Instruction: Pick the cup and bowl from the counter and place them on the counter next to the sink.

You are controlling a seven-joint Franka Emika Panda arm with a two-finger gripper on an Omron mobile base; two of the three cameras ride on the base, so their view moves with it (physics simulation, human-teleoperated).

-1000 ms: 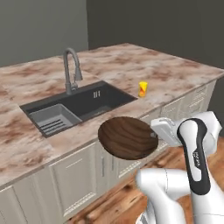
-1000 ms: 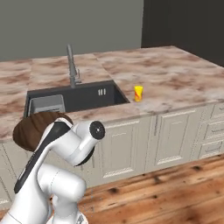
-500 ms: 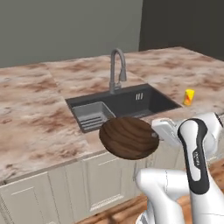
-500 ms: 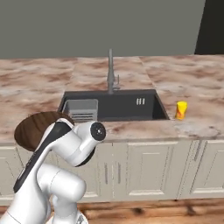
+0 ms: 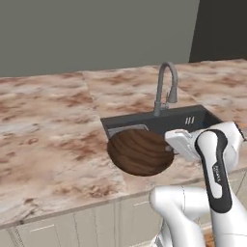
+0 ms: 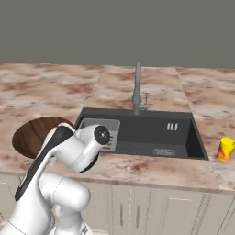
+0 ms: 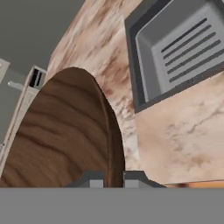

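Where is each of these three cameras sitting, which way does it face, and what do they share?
Left base view: behind the arm's left, looking forward and down at the sink; white arm lower right, holding the bowl.
Right base view: behind the arm's right, facing the same sink; arm lower left, the cup far right.
Hand view: on the hand, looking along the gripper, shut on the bowl's rim, over the counter.
Shared: all show bowl, sink and counter.

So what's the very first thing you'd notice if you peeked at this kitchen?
The big brown wooden bowl, held up by the robot's gripper pinching its rim, over the counter at the sink's left front corner. Next, the dark sink with its curved faucet. Then the little yellow cup standing on the counter right of the sink.
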